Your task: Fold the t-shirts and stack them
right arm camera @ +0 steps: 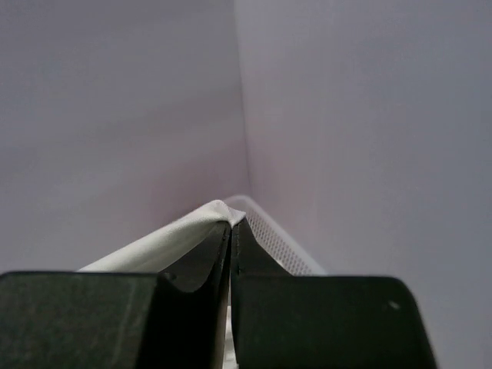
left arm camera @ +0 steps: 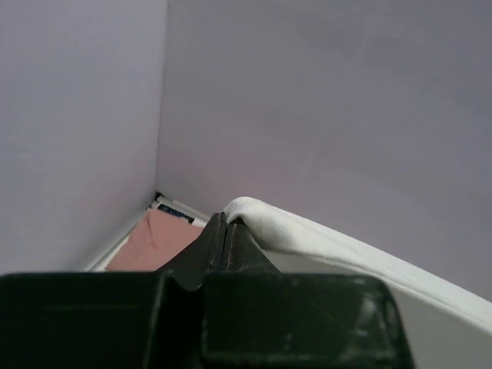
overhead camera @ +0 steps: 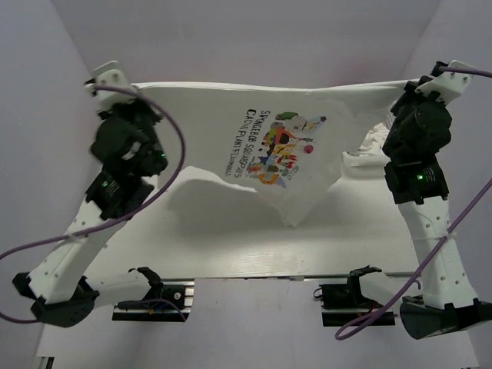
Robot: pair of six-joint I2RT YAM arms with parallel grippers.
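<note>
- The white t-shirt (overhead camera: 207, 123) is held up in the air and stretched wide between the two arms, over the far half of the tabletop (overhead camera: 231, 250).
- Its colourful cartoon print with dark lettering faces up to the top camera, a little right of the middle of the cloth.
- The upper edge of the shirt runs almost straight from one arm to the other. The lower part sags and ends in a point near the middle of the tabletop; I cannot tell if this point touches the surface.
- The left end effector (left arm camera: 224, 223) is closed, and it pinches a rolled white edge of this shirt at the tips of its fingers.
- The right end effector (right arm camera: 232, 227) is closed too, with the other corner of the white cloth caught between its fingers.
- A pink t-shirt (left arm camera: 154, 244) lies flat below the left end effector, in the far left corner by the wall.
- The rim of a white mesh basket (right arm camera: 277, 242) shows just behind the right end effector, near the far right corner.
</note>
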